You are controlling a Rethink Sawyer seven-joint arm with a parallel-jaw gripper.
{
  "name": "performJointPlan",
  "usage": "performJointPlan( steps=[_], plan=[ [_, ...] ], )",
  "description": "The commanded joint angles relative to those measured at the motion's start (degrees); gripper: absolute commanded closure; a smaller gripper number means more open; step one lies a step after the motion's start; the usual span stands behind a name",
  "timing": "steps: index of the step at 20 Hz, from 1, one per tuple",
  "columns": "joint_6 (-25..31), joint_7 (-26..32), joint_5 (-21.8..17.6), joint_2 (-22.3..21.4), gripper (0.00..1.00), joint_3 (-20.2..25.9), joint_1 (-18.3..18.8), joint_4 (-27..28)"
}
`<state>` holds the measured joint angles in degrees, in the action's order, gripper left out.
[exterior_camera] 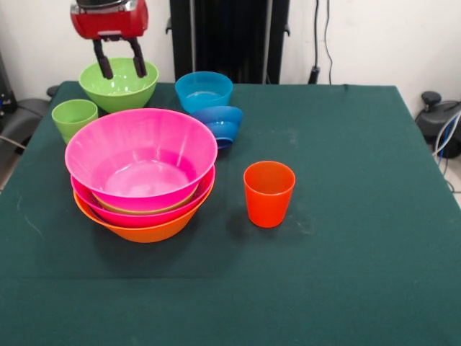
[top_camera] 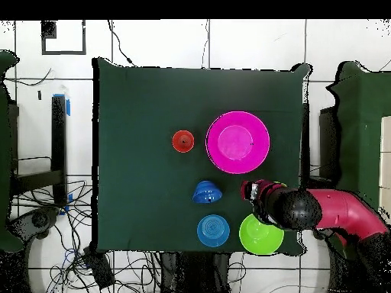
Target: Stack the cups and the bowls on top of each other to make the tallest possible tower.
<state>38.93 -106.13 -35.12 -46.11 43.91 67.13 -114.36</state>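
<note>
The tower stands at the table's left: a pink bowl on top, a second pink bowl under it, an orange bowl lowest. In the overhead view the tower shows as a pink disc. The orange-red cup stands upright to its right, also seen from overhead. My gripper hangs open and empty in front of a green bowl at the far left. The light green cup stands beside that bowl; my arm hides it in the overhead view.
A light blue bowl stands upright at the back and a dark blue bowl lies tipped in front of it. From overhead my arm reaches in from the right above the green bowl. Cables lie beyond the table's edges.
</note>
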Motion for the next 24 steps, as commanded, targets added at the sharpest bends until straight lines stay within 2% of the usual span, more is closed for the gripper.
performJointPlan(
  steps=[1,10,18,24],
  plan=[
    [5.6,9.4,1.1,-1.2,0.00,2.3,-0.6,-7.0],
    [3.2,6.6,1.0,-2.9,0.00,1.4,0.1,-10.8],
    [-3.3,2.7,-4.2,4.4,0.00,-2.3,-2.7,-8.3],
    [-4.9,2.8,-6.6,7.7,0.00,-3.9,-3.5,-5.3]
  ],
)
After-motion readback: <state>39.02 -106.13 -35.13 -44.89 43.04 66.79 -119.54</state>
